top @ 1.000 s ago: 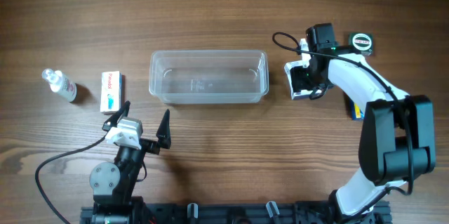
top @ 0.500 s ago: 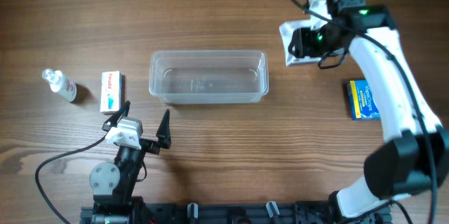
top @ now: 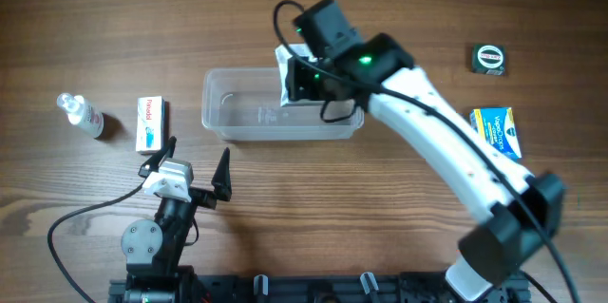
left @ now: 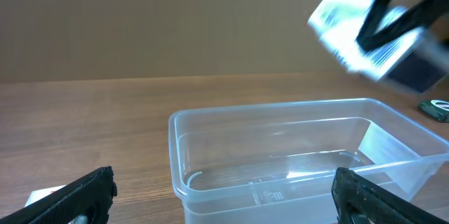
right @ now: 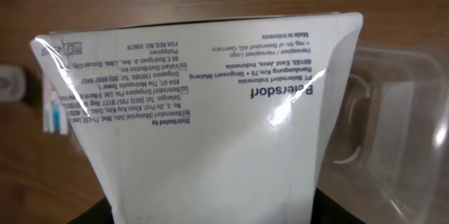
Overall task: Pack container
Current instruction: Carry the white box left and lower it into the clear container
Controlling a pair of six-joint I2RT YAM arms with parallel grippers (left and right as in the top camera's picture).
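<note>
Over the middle of the container [top: 237, 105], which sits centrally on the wooden surface [top: 399, 236], the right fingers [top: 306, 81] clamp a white printed carton [top: 286, 73], held in the air above the rim. Near the front edge, the left fingers [top: 224, 170] stand spread wide, gripping nothing. A small clear bottle [top: 82, 115] and a small box [top: 151, 123] lie to its left, and a blue box [top: 498, 132] lies to its right.

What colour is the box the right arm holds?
White box with dark print; best in right wrist view.

Clear glossy plastic container [top: 237, 113]; matt wood-grain table [top: 380, 208].
</note>
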